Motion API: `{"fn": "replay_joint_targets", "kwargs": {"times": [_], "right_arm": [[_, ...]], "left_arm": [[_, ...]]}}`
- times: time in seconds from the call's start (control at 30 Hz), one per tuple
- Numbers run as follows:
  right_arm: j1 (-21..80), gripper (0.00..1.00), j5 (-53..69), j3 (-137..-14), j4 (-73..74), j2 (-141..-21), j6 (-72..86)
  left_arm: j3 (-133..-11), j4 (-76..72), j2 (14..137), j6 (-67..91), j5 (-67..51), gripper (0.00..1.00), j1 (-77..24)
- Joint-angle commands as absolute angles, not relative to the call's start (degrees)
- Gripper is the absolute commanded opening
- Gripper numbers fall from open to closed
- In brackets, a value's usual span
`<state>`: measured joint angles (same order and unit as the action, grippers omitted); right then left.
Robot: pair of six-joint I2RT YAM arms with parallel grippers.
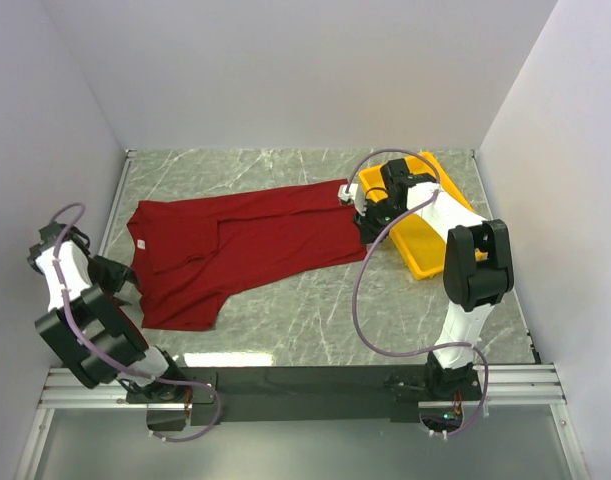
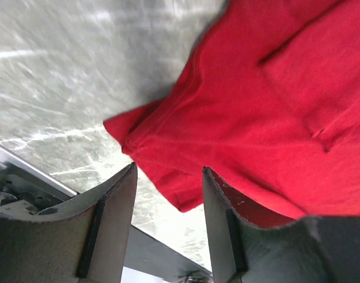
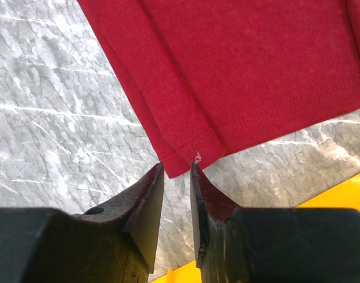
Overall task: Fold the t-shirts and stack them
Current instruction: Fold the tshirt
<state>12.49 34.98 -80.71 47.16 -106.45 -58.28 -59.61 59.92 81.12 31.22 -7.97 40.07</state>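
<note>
Top external shows the whole layout: the shirt [image 1: 245, 245] lies spread across the marble table [image 1: 315, 310], neck end to the left, hem end to the right, part of the body folded over itself along the middle. The hem reaches right up beside the yellow tray [image 1: 417, 262], which sits at the right side of the table. From here both arms are seen at opposite ends of the cloth, but the fingers themselves are too small to read.

The wrist cameras fill that in. Left wrist looks down on a sleeve corner of the shirt. The left gripper [image 2: 169, 171] has its fingers well parted, with the sleeve's edge lying in the gap between them. The cloth runs close along the right-hand finger, and whether it touches is hard to say. Nothing is pinched.

Right wrist shows the stitched hem and its corner, detail the overhead view never gives. The right gripper [image 3: 177, 168] stands only a little open, a narrow slot between the pads. The hem corner sits right at the fingertips, in front of the slot rather than inside it. No cloth is clamped. A sliver of the tray shows at the lower right.
</note>
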Motion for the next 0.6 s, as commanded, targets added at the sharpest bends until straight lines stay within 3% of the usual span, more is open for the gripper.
{"fn": "replay_joint_targets", "kwargs": {"times": [0.0, 0.23, 0.4, 0.57], "right_arm": [[12.39, 0.32, 36.03, -83.32, 47.72, -106.87, -59.41], [12.39, 0.46, 40.76, -83.32, 52.81, -107.32, -65.55], [13.88, 0.47, 45.18, -80.51, 60.46, -105.65, -81.18], [14.85, 0.47, 45.96, -82.69, 60.99, -105.82, -82.88]], "left_arm": [[-54.78, 61.17, 77.44, 31.11, -8.08, 0.53, 38.15], [-51.76, 63.45, 75.06, 35.77, -2.65, 0.49, 34.99], [-55.80, 65.31, 74.36, 35.42, -0.18, 0.46, 31.82], [-63.97, 58.20, 70.94, 25.60, 1.74, 0.44, 21.90]]}}
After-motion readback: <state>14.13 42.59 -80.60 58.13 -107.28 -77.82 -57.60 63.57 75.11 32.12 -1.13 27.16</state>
